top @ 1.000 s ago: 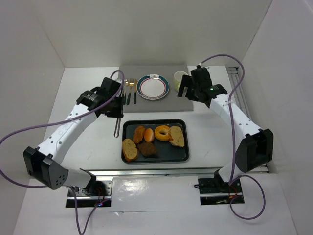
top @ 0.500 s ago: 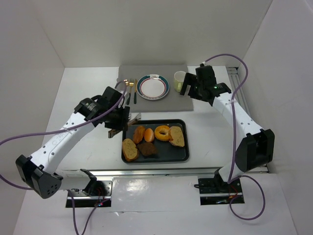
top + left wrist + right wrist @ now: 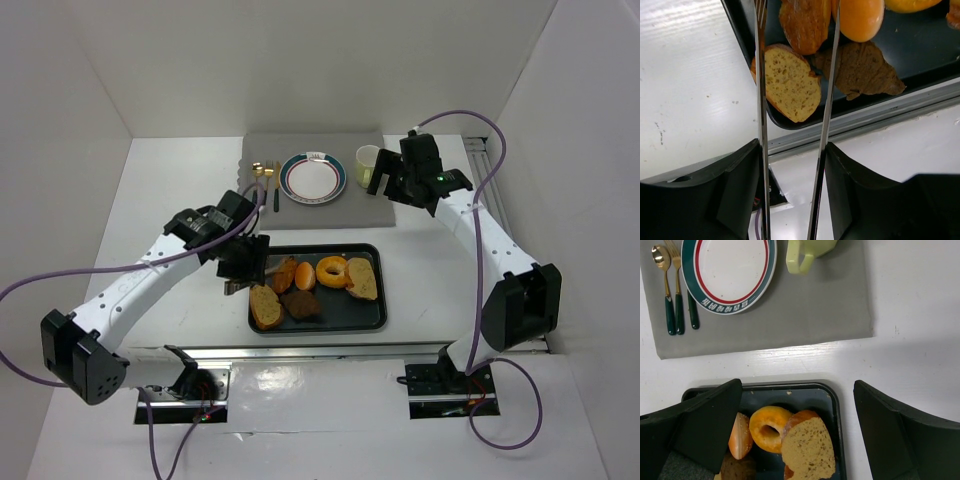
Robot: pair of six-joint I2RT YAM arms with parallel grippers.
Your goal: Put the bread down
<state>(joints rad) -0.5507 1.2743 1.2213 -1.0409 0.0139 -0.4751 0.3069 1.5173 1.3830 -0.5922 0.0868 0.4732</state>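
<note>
A dark tray (image 3: 320,329) holds several breads: a cut slice (image 3: 265,305), a dark croissant (image 3: 301,303), a brown roll (image 3: 284,273), an orange bun (image 3: 305,275), a donut (image 3: 332,271) and another slice (image 3: 362,278). My left gripper (image 3: 243,262) holds metal tongs (image 3: 760,100) over the tray's left end. In the left wrist view the gripper (image 3: 792,160) holds the tongs' arms spread on either side of the cut slice (image 3: 790,82). My right gripper (image 3: 385,180) is open and empty above the grey mat (image 3: 320,212); it also shows in the right wrist view (image 3: 800,435).
On the mat stand a white plate (image 3: 313,178) with a green and red rim, a pale green cup (image 3: 368,163) and cutlery (image 3: 266,185) to the plate's left. White walls close in the table on three sides. A metal rail (image 3: 320,352) runs along the near edge.
My left arm has swung the tongs from the table left of the tray to over the tray's left end, above the cut slice. The right arm shifted slightly, then stayed still.
</note>
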